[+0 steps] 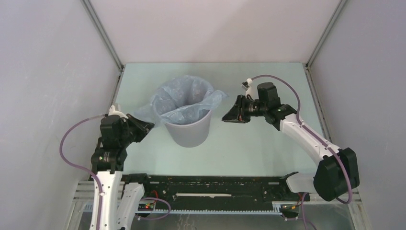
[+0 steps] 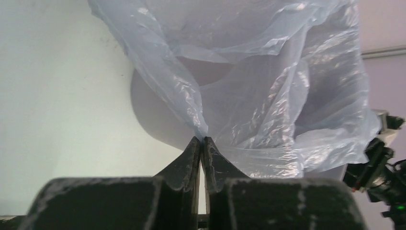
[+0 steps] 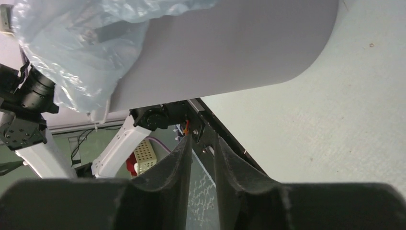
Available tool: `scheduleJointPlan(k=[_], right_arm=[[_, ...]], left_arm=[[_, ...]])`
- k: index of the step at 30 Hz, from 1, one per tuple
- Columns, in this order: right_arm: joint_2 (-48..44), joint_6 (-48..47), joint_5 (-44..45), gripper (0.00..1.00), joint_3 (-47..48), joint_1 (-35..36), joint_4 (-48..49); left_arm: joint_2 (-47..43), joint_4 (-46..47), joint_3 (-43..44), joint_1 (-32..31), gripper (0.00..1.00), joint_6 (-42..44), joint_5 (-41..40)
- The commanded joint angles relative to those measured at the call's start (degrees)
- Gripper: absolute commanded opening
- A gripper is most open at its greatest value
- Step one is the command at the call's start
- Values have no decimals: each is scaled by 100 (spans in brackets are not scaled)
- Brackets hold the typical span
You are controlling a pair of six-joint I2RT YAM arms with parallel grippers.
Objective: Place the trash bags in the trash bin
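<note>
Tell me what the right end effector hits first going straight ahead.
Probably the side wall of the plain grey round plastic bin, just under the overhanging pale blue translucent film bag. The right end effector points at it; nothing lies between.

Pale blue trash bag [image 1: 184,98] — plain grey bin [image 1: 189,135].

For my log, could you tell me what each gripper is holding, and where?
Left gripper pinches the bag by its edge outside the bin; right gripper holds nothing.
</note>
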Motion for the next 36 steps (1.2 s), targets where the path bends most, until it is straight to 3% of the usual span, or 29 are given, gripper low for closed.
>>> scheduleJointPlan(k=[1, 4, 7, 9, 13, 15, 18, 21, 27, 31, 36], right_arm=[[-19, 170, -243, 41, 94, -175, -359], [-404, 1308, -261, 63, 204, -222, -307], [-800, 2125, 384, 90, 572, -122, -502], [-917, 2678, 966, 99, 787, -125, -872], [-609, 3627, 1564, 100, 1143, -36, -1154], [-161, 3784, 2061, 100, 1898, 143, -2035], [988, 3479, 2701, 100, 3572, 435, -3913], [1524, 3355, 3149, 100, 4458, 632, -4522], [1587, 3194, 3694, 92, 4555, 848, -4972], [1273, 3044, 3379, 70, 3990, 886, -4752], [653, 2876, 3284, 63, 3518, 945, -4190]], left_arm=[[69, -357, 268, -4, 15, 653, -106], [128, -151, 299, -3, 25, 497, 315], [204, 85, 202, 0, 26, 184, 560], [192, 107, 222, -5, 28, 129, 492], [262, -239, 473, -4, 45, 166, 312], [359, -427, 567, -4, 55, 211, 265], [422, -459, 572, -4, 60, 284, 144], [491, -433, 519, -5, 61, 320, 96], [518, -311, 257, -2, 60, 256, 42], [525, -284, 245, 4, 60, 295, 11], [597, -311, 259, 9, 61, 310, 11]])
